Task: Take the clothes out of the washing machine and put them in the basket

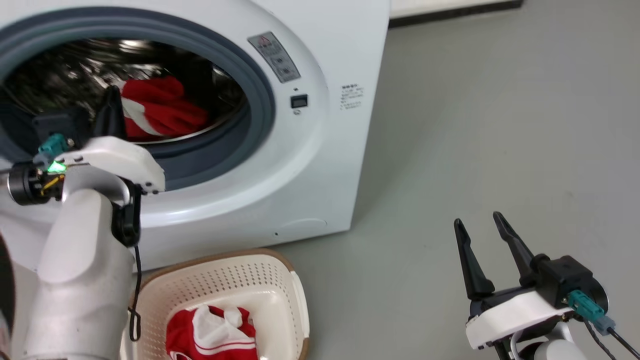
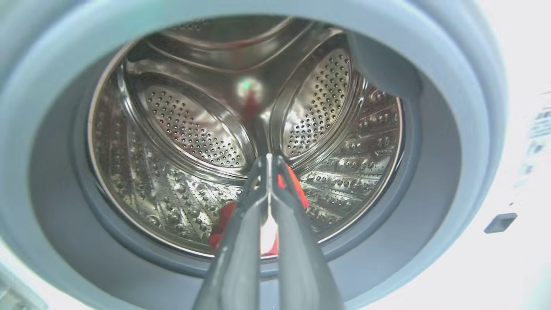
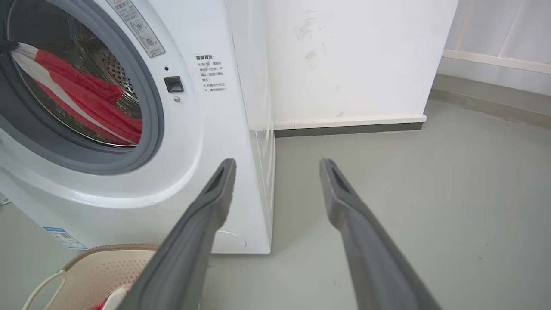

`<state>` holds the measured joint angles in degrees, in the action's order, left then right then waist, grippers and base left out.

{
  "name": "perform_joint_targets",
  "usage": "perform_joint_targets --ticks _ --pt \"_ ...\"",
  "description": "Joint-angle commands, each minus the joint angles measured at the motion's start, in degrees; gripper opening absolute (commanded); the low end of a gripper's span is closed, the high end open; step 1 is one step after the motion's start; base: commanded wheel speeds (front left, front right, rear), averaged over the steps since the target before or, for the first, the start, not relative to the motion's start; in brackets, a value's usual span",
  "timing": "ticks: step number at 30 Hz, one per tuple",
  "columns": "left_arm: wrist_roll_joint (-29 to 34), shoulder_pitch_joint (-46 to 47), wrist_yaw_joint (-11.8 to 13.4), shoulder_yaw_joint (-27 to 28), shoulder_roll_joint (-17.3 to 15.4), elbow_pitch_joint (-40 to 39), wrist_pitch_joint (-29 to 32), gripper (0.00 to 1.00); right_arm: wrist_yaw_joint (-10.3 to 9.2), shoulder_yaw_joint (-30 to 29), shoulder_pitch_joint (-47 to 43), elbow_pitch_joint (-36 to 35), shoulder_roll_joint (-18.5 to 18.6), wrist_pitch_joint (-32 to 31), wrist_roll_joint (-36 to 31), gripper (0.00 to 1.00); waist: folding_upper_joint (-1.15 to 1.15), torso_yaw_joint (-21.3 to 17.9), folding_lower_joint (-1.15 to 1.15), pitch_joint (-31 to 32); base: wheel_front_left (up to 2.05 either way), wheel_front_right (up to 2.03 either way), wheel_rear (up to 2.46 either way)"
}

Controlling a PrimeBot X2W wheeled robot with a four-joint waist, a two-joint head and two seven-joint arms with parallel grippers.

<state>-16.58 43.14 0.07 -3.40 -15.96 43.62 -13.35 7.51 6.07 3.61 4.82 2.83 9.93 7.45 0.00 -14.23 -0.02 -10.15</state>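
The washing machine (image 1: 320, 150) stands with its porthole open. Inside the steel drum (image 2: 181, 129) my left gripper (image 1: 111, 112) (image 2: 267, 160) is shut on a red garment with broad white stripes (image 1: 165, 107) (image 2: 299, 191). In the right wrist view that garment (image 3: 86, 97) hangs stretched from the upper left down to the drum's lower edge. On the floor in front of the washer (image 3: 206, 142) sits the cream basket (image 1: 295, 285) (image 3: 97, 269), and a red and white garment (image 1: 215, 332) lies in it. My right gripper (image 1: 477, 220) (image 3: 277, 165) is open over the floor to the right, holding nothing.
Grey floor (image 1: 500, 125) stretches to the right of the washer. A white wall with a dark skirting strip (image 3: 348, 128) stands behind it. My pale left forearm (image 1: 80, 260) rises in front of the washer, beside the basket's left side.
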Motion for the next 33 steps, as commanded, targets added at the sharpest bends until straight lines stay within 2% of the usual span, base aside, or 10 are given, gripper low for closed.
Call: perform_joint_targets --ticks 1,8,9,13,20,28,33 --pt "-0.2 -2.2 -0.4 -0.1 0.3 -1.9 -0.5 0.00 -0.04 -0.1 -1.1 -0.5 0.1 -0.5 -0.5 1.00 0.00 2.6 0.02 3.5 0.00 0.00 0.00" --pt "-1.8 -9.3 -0.7 -0.2 1.2 -14.3 -0.2 0.00 -0.04 -0.7 -3.6 -2.2 0.1 -1.9 -0.3 1.00 0.00 5.1 0.02 7.4 0.00 0.00 0.00" --pt "-1.7 -10.9 -0.1 -0.4 1.3 -19.6 0.3 0.00 -0.04 -0.9 -4.2 -2.6 0.1 -2.2 -0.3 1.00 0.00 5.8 0.02 8.1 0.00 0.00 0.00" --pt "-0.8 -14.3 1.2 -1.1 1.0 -31.4 1.7 0.00 -0.04 -1.2 -5.1 -3.8 0.1 -2.7 -0.3 1.00 0.00 7.2 0.02 9.1 0.00 0.00 0.00" --pt "0.5 -17.2 2.7 -1.5 -0.4 -48.7 5.2 0.00 -0.04 -0.9 -5.8 -4.5 0.1 -3.2 0.0 1.00 0.00 8.5 0.02 9.9 0.00 0.00 0.00" --pt "1.4 -18.9 3.4 -3.1 -0.5 -61.1 7.3 0.00 -0.04 -1.4 -5.9 -4.7 0.1 -3.2 0.3 1.00 0.00 9.5 0.02 9.6 0.00 0.00 0.00" --pt "0.3 -23.8 4.4 -4.6 0.8 -61.9 9.0 0.00 -0.04 -1.3 -5.4 -5.4 0.1 -3.4 -0.2 1.00 0.00 9.9 0.02 8.4 0.00 0.00 0.00"
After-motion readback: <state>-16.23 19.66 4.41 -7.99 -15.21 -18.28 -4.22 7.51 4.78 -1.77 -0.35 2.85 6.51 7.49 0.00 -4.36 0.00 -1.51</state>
